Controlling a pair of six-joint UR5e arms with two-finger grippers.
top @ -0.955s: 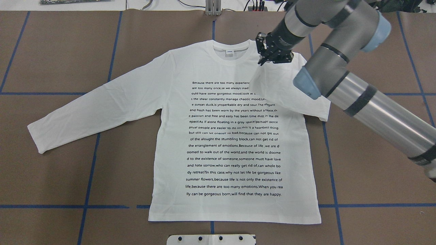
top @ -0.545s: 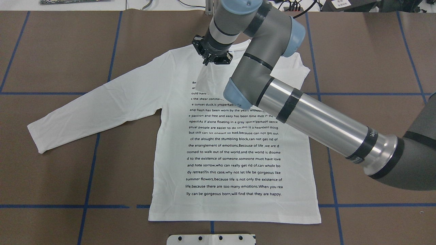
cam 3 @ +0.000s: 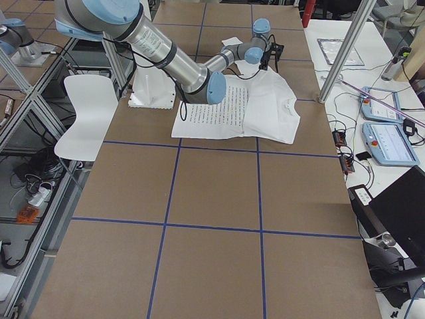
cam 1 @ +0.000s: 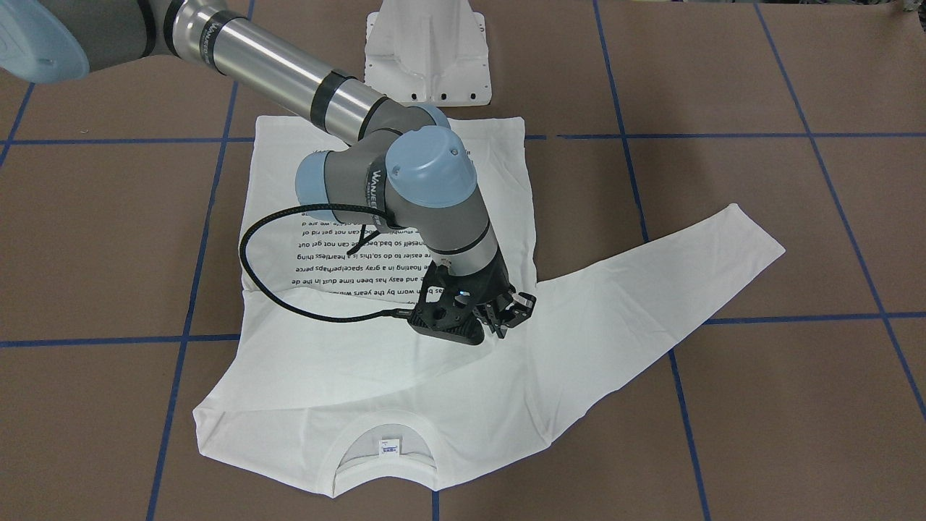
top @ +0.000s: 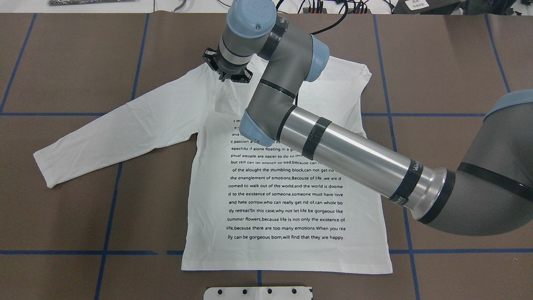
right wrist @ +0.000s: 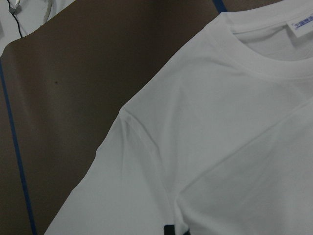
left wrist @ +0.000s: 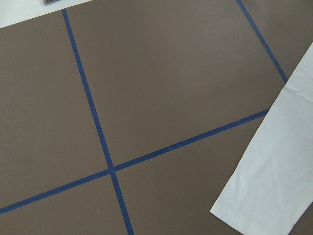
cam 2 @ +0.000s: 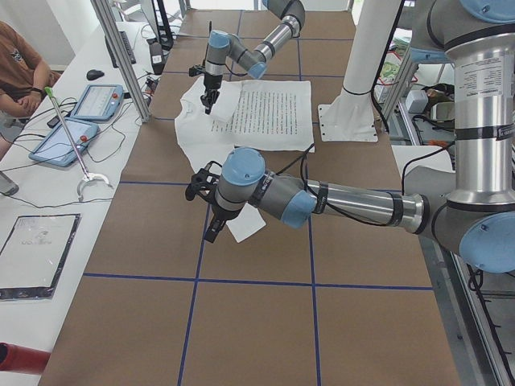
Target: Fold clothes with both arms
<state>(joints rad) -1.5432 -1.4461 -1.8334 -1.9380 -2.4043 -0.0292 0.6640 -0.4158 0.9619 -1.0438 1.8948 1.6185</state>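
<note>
The white long-sleeved T-shirt [top: 287,200] lies flat, text side up, on the brown table. My right gripper [top: 227,76] has reached across to the shirt's right shoulder. It is shut on the end of the left sleeve, which is folded over the chest and covers the top lines of text. In the front view the gripper [cam 1: 510,318] hangs well over the cloth, above the collar label [cam 1: 389,449]. The right sleeve [top: 116,133] lies stretched out. My left gripper [cam 2: 209,225] hovers near that sleeve's cuff [left wrist: 274,186]. It is open.
The white pedestal base [cam 1: 427,51] stands at the shirt's hem side. Blue tape lines [top: 108,208] cross the brown table cover. A side bench with tablets [cam 2: 80,104] and a seated person [cam 2: 16,64] is beyond the collar end. Frame posts [cam 3: 345,46] stand there too.
My right gripper has swept from the shirt's left shoulder across the collar to the right shoulder, dragging the left sleeve over the chest. The rest of the shirt has not moved.
</note>
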